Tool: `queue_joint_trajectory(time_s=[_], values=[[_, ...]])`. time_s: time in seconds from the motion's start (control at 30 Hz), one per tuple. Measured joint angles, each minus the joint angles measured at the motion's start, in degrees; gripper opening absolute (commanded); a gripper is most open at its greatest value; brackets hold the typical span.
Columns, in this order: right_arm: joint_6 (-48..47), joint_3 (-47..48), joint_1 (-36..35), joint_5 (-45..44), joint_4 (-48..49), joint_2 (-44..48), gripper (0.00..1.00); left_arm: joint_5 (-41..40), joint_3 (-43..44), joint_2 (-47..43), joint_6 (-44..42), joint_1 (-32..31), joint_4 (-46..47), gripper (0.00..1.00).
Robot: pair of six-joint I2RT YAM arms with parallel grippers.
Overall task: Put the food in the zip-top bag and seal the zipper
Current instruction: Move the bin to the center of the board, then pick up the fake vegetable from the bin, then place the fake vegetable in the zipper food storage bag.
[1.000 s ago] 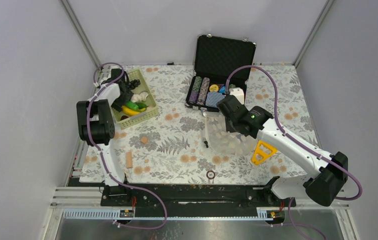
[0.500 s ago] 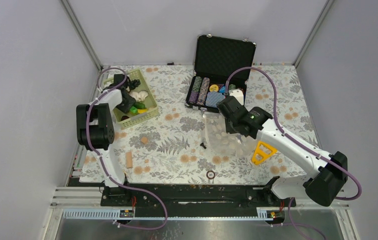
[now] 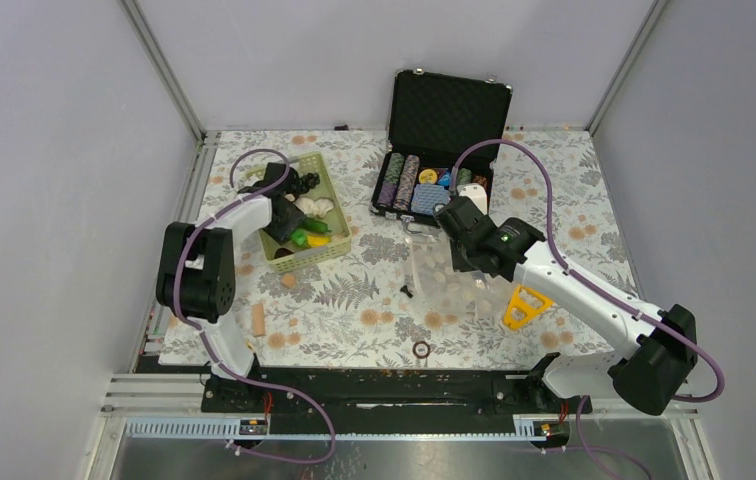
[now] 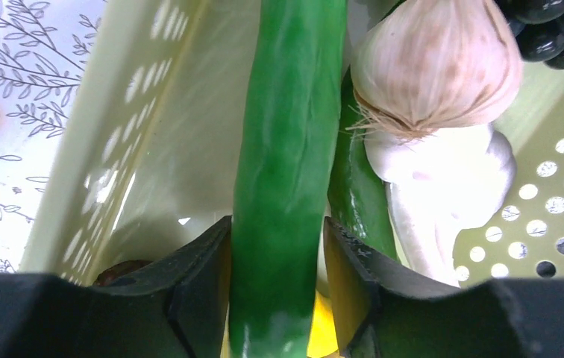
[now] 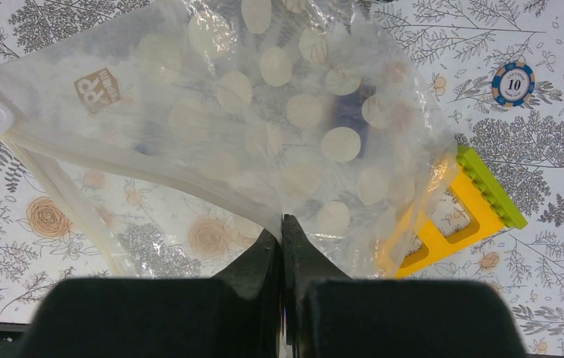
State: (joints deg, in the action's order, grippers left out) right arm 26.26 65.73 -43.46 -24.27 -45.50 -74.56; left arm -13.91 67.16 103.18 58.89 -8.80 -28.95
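I am clamping my left claw (image 4: 277,239) on the green cucumber (image 4: 286,127) lying in the basket (image 4: 152,112), meaning to lift it out. Rightward, my right claw (image 5: 282,224) is pinching shut on the zip-top bag (image 5: 264,104), holding its film up, ready for food.

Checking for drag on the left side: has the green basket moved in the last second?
Yes. The green basket slid right, toward the black chip case, with the left gripper closed on a green cucumber inside it.
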Motion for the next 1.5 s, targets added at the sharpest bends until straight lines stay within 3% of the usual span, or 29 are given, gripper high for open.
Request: queue_joint_trajectory(time_s=[0.13,0.43,0.9,1.13,1.5], values=[[-0.17,-0.04,0.0,-0.02,0.11,0.07,0.0,-0.33,0.0,-1.51,-0.5,0.15,-0.72,0.56],[-0.52,-0.04,0.0,-0.02,0.48,0.07,0.0,-1.38,4.35,-1.33,-1.7,0.35,-3.06,0.53],[-0.52,-0.04,0.0,0.02,1.01,0.07,0.0,-1.95,5.25,-0.26,-3.21,0.35,-4.63,0.0],[-0.28,-0.37,0.0,1.49,0.94,1.73,0.0,0.26,3.93,-3.78,-5.14,0.33,-4.63,0.0],[1.2,-1.05,0.15,5.99,1.09,7.98,0.0,4.55,-1.6,-24.87,-13.05,-4.48,-0.2,0.0]])
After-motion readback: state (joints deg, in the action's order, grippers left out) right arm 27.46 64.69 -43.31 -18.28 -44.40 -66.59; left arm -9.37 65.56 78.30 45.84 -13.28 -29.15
